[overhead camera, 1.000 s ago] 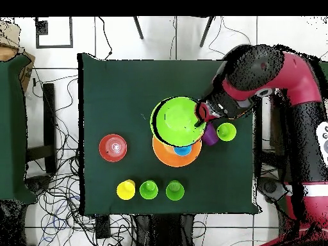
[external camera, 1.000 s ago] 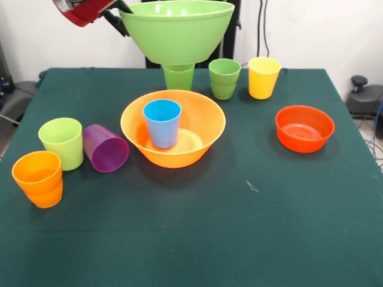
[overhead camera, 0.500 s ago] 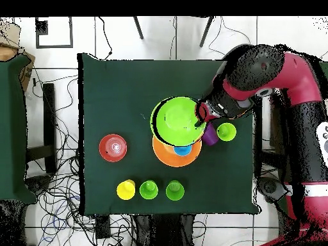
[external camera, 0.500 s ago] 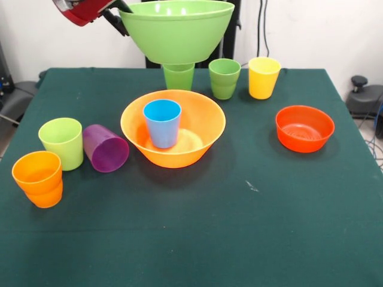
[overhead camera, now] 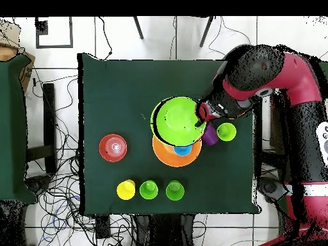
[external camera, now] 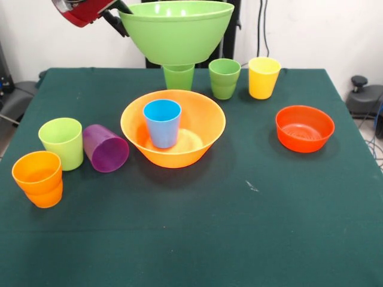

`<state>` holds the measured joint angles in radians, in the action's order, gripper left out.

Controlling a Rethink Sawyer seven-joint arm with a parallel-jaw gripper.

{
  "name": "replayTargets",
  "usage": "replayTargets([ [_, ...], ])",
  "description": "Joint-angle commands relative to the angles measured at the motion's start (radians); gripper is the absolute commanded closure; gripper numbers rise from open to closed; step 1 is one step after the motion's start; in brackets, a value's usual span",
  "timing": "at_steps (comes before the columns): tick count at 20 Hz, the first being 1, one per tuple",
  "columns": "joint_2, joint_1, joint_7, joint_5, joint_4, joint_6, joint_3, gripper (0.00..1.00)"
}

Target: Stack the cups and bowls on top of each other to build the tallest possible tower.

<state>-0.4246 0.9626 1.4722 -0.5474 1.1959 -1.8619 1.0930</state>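
- The lime-green bowl [external camera: 176,30] hangs high in the air, upright, with the pincer [external camera: 116,19] clamped on its rim at one side; it seems to be carried this way so that it can go on top of something.
- From overhead, this bowl is partly over the large orange bowl [external camera: 173,128], so the next aim is probably the blue cup [external camera: 162,122], which stands upright inside the orange bowl.
- The blue cup rises a little above the orange rim, so it could serve as a support, but a wide bowl on a small cup may tip.
- The lifted bowl shows nothing inside.
- The red-orange bowl [external camera: 304,128] sits empty and apart on the tabletop [external camera: 239,227].
- Three cups stand behind: lime [external camera: 178,76], darker green [external camera: 224,78], yellow [external camera: 264,77].
- At the other side a lime cup [external camera: 61,142] stands, the purple cup [external camera: 105,148] lies on its side, and the orange cup stands upright.
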Motion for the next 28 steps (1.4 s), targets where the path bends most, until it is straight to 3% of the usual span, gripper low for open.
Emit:
replayTargets([
  [1, 0.045, -0.024, -0.444, -0.087, -0.080, -0.100, -0.043, 1.00],
  [15, 0.042, -0.030, -0.512, -0.116, -0.090, -0.140, -0.065, 1.00],
  [22, 0.015, -0.034, -0.596, -0.184, -0.078, -0.186, -0.079, 1.00],
  [28, -0.003, -0.022, -0.570, -0.179, -0.046, -0.139, -0.074, 1.00],
])
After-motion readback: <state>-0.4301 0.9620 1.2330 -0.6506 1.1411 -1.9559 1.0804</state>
